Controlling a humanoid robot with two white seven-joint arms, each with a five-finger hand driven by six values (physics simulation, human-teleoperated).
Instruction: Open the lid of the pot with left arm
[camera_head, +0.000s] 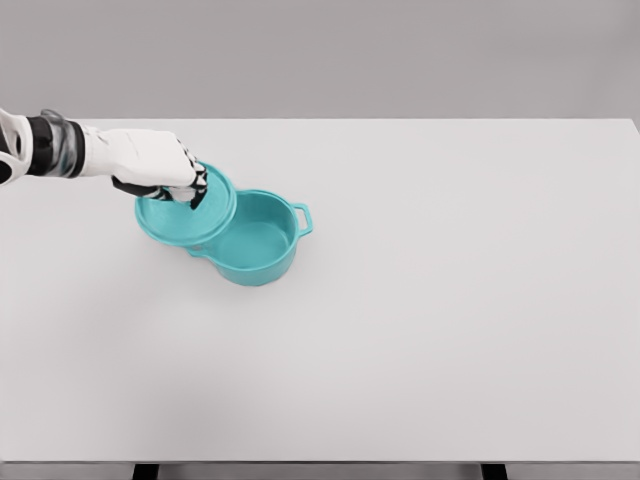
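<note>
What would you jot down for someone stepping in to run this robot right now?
Left hand: shut on the teal lid, holding it from above.
Right arm: out of view.
Lid: off the pot's opening, shifted left, overlapping the left rim. I cannot tell if it touches.
Pot: upright on the white table, interior visible and apparently empty.
Done: pot mostly uncovered.
Left: probably move the lid fully clear and set it down.

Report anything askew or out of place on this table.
Only the teal lid sits askew: held by the left hand, it is shifted off to the pot's left side, leaving the pot open. No spill or damage shows.
</note>
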